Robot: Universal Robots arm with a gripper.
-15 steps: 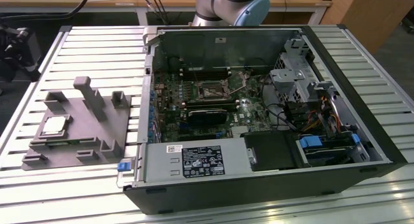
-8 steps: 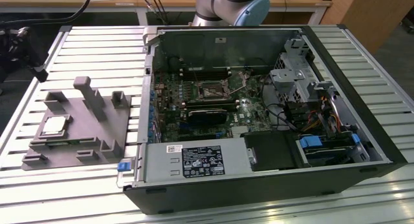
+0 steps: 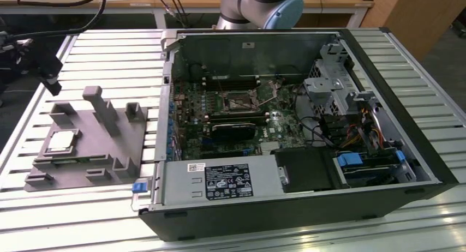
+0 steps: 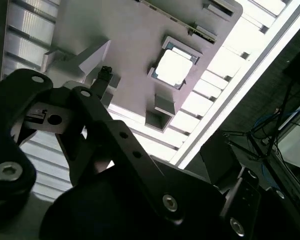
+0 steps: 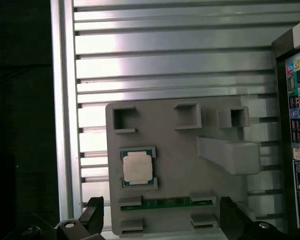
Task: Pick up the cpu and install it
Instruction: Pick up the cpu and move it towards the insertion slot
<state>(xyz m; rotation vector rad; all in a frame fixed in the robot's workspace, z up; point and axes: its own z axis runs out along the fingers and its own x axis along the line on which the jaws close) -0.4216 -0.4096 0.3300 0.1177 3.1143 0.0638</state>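
Black fingers of the gripper (image 5: pixel 160 204) stand wide apart, holding nothing, above the grey holder (image 5: pixel 190 165). Below and just ahead of them the cpu (image 5: pixel 137 167) lies flat in its recess, nearer one finger than the other, untouched. A clean pick, I judge, needs the jaws centred over the chip, squared to its edges and lowered level, clear of the recess walls. Well beyond the gripper lies the case (image 3: pixel 291 216) with its socket (image 3: pixel 239 103).

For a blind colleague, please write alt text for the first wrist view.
The cpu lies flat in a recess of the grey holder block, untouched. The gripper is open and empty, its fingers wide apart near the block's edge. The block rests on a ribbed metal table beside a computer case.
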